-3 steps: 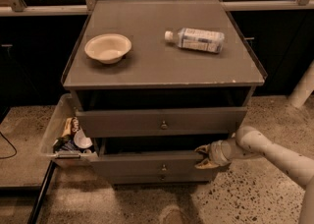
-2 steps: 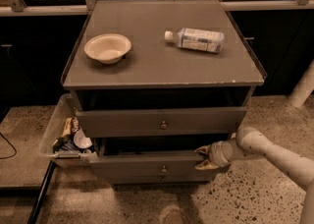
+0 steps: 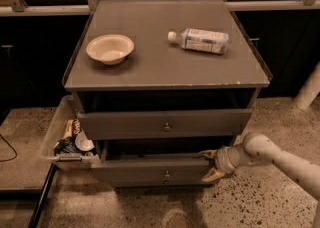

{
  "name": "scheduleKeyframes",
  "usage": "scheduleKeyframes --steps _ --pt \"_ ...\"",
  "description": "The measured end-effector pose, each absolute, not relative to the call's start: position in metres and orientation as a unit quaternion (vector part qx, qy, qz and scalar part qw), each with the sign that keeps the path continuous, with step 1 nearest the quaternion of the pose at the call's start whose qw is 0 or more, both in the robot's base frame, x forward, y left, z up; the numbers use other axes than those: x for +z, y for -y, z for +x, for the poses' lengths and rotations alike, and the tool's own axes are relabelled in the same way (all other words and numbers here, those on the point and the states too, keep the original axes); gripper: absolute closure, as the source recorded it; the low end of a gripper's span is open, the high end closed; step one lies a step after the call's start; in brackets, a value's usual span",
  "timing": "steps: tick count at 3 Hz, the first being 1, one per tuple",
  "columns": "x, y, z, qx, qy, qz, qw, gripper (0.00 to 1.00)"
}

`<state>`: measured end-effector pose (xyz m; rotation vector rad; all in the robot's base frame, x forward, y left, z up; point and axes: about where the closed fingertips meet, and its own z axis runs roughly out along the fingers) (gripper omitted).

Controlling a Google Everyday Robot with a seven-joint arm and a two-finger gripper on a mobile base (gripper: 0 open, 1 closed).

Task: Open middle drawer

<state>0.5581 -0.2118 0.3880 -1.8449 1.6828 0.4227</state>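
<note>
The middle drawer [image 3: 150,171] is the lower grey front with a small round knob [image 3: 166,174]. It stands slightly out from the cabinet, with a dark gap above it. My gripper [image 3: 209,165] is at the right end of this front, coming in from the right on a white arm [image 3: 272,156]. Its two yellowish fingers [image 3: 206,153] are spread apart, one above and one below the front's right corner. They hold nothing. The wider grey front above [image 3: 125,124] also has a knob and stands out a little.
On the cabinet top [image 3: 150,67] are a cream bowl [image 3: 110,48] and a plastic bottle lying on its side [image 3: 202,40]. A clear bin with packets [image 3: 67,139] hangs at the cabinet's left side. A white post [image 3: 309,89] stands at the right. The floor is speckled.
</note>
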Motion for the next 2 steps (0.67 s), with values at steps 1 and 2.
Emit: scheduleKeyframes --steps 1,2 --pt "0.3895 0.2142 0.5432 0.159 -0.629 -0.699 0.299 0.66" --pt "0.3917 0.2148 0.5406 0.159 -0.629 -0.699 0.299 0.89"
